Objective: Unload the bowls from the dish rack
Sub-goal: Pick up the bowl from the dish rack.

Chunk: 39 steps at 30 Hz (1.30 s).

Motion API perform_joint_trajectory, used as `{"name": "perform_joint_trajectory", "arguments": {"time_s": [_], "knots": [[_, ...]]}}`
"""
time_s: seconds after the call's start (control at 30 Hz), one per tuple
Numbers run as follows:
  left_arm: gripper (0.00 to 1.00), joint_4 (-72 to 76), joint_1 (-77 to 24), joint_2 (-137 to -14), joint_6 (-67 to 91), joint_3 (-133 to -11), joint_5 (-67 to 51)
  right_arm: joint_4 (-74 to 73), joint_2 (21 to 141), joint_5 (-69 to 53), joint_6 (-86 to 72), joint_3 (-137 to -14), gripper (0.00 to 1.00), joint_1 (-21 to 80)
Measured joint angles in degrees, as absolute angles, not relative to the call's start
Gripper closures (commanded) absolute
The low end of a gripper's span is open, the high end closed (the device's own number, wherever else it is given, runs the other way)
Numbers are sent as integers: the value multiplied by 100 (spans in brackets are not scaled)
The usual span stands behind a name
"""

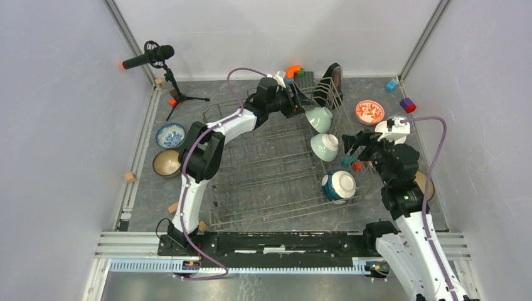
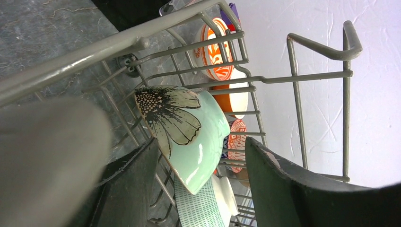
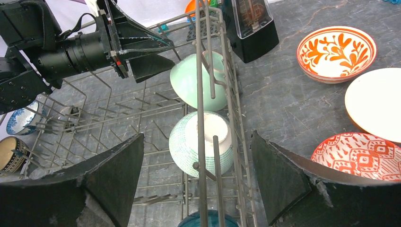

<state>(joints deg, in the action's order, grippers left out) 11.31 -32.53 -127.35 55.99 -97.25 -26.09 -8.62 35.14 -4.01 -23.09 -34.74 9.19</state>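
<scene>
The grey wire dish rack (image 1: 251, 182) fills the middle of the table. Three bowls stand on edge along its right side: a mint green bowl (image 1: 319, 119) with a flower on its outside, a striped bowl (image 1: 325, 146) (image 3: 201, 142) and a teal bowl (image 1: 339, 185) with a white base. My left gripper (image 1: 305, 105) (image 2: 201, 142) is open, one finger on each side of the mint bowl, with gaps showing. My right gripper (image 1: 356, 147) (image 3: 197, 137) is open above the rack's right side wire (image 3: 203, 71), over the striped bowl and holding nothing.
On the table right of the rack lie a red-floral bowl (image 3: 336, 52), a white bowl (image 3: 376, 101) and a red-lattice bowl (image 3: 359, 153). Left of it sit a blue-white bowl (image 1: 170, 135) and a tan bowl (image 1: 166, 162). A black box (image 1: 332, 78), microphone stand (image 1: 150, 58) and coloured blocks (image 1: 408, 105) line the back.
</scene>
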Motion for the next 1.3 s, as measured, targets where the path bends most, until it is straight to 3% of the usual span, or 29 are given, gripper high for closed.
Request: {"name": "perform_joint_trajectory", "arguments": {"time_s": [0.37, 0.8, 0.9, 1.1, 1.3], "knots": [[14, 272, -3288, -12770, 5363, -10097, -2497, -864, 3514, -401, -2311, -3474, 12, 928], [14, -1050, -3319, -12783, 5068, -10648, -2462, -864, 3511, -403, -2314, -3474, 11, 928], [1, -1463, -3332, -12916, 4974, -10984, -2458, -864, 3514, -403, -2314, -3474, 11, 928], [2, -2268, -3415, -13305, 4532, -11668, -2244, -864, 3514, -403, -2316, -3474, 11, 928], [20, -2279, -3417, -13347, 4355, -11681, -2270, -860, 3520, -405, -2316, -3474, 11, 928]]}}
